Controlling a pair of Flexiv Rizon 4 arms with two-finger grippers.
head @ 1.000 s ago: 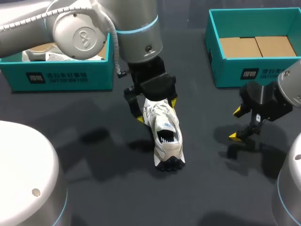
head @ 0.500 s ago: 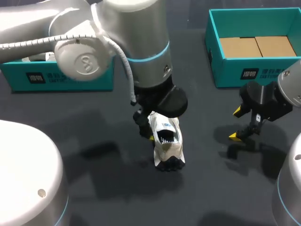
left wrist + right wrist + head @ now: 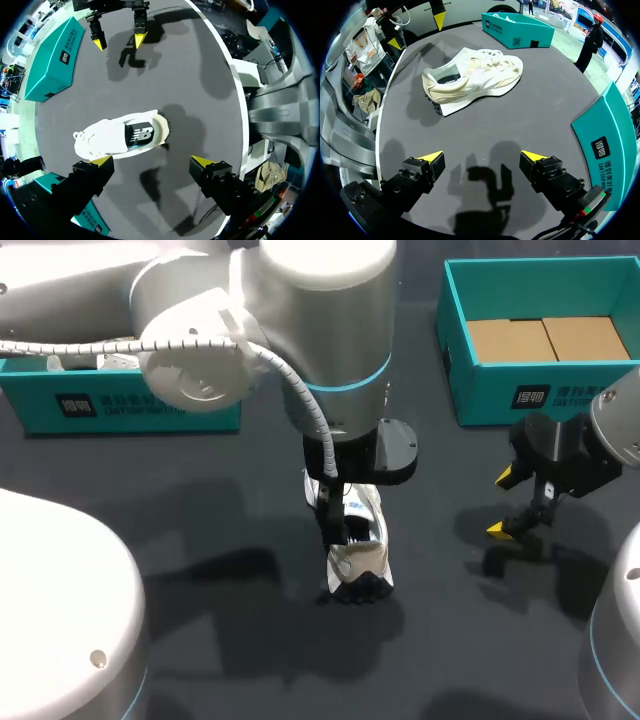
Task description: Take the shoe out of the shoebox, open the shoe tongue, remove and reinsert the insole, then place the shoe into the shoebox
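— Where is the white sneaker [image 3: 358, 550]?
— Upright on the dark surface [image 3: 250, 660]. Since a second ago the left arm [image 3: 320, 330] has swung over it; the left jaws spread wide just above. The right jaws, well beside the sneaker, are wide and unmoved.

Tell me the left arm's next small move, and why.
Probably lower the left gripper onto the shoe to start opening its tongue: the shoe lies free on the table, and the gripper hangs open over it, not gripping it.
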